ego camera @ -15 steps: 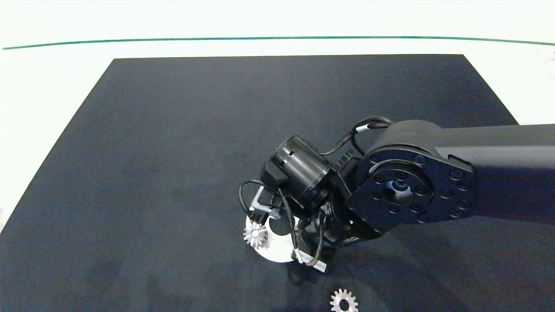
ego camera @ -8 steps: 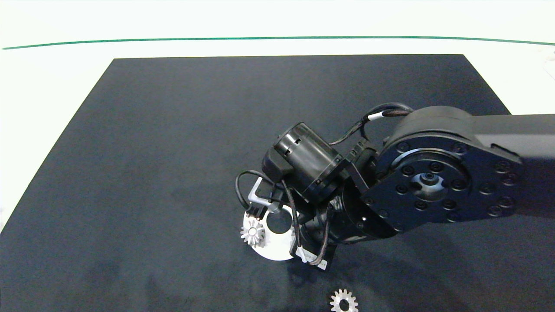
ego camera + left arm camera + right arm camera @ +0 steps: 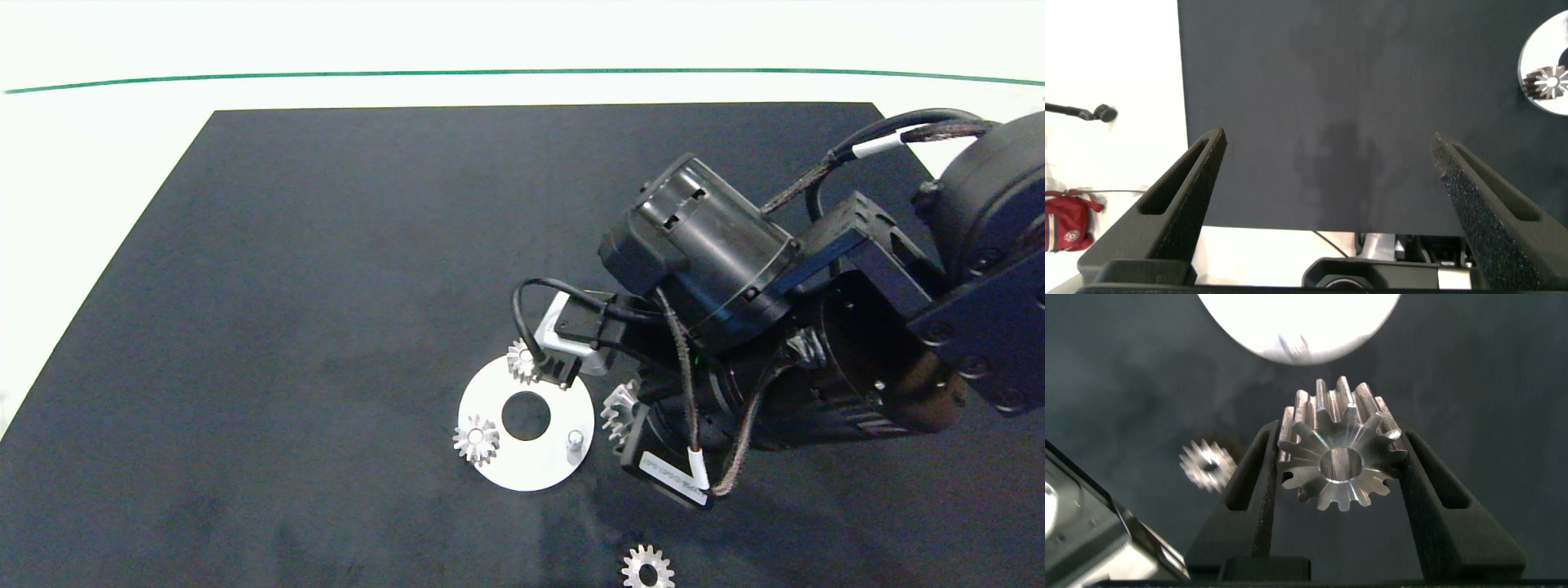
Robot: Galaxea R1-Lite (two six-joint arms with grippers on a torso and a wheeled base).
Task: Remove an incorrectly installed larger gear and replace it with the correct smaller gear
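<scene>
Black mat [image 3: 326, 269] over a white worktop [image 3: 98, 147] crossed by a green line [image 3: 490, 72], right hand [image 3: 1339, 469] clamped on the larger gear [image 3: 1339, 461] beside a round plate [image 3: 522, 465] — left hand [image 3: 1331, 171] spread wide, empty.

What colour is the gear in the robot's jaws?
Shiny silver; the larger gear shows best in the right wrist view.

The larger gear [image 3: 1339, 453] is silver metal with a round centre bore and long, pointed, splayed teeth. It is lifted clear of the bench, clamped at two opposite sides between the fingers of the right pincer [image 3: 1337, 461], its flat face tilted toward the wrist camera. From above it [image 3: 620, 408] shows just beside the white disc's rim, partly hidden by the arm. The smaller gear [image 3: 648, 567], silver with short teeth and a round bore, lies flat on the bench, well apart from the disc.
</scene>
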